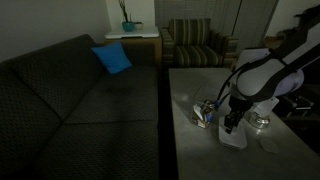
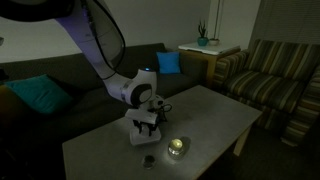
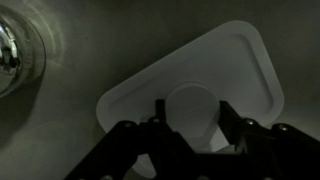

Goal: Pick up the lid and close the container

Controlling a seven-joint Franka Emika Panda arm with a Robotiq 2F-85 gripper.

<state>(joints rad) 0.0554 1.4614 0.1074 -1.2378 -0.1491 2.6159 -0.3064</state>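
Observation:
The lid (image 3: 235,65) is a whitish rounded-rectangle plastic piece with a raised rim, lying flat on the grey table. It also shows in both exterior views (image 1: 234,139) (image 2: 143,138), right under the gripper. My gripper (image 3: 192,112) points straight down, and its two dark fingers press on either side of a round raised part at the lid's middle. It shows over the lid in both exterior views (image 1: 232,125) (image 2: 147,124). The container (image 1: 205,110), a small clear tub with glinting contents, stands on the table a little beside the gripper.
A small round shiny tin (image 1: 262,122) (image 2: 178,147) sits on the table near the lid. A shiny curved object (image 3: 12,55) fills the wrist view's upper left. A dark sofa (image 1: 70,100) with a blue cushion and an armchair (image 1: 195,45) border the table.

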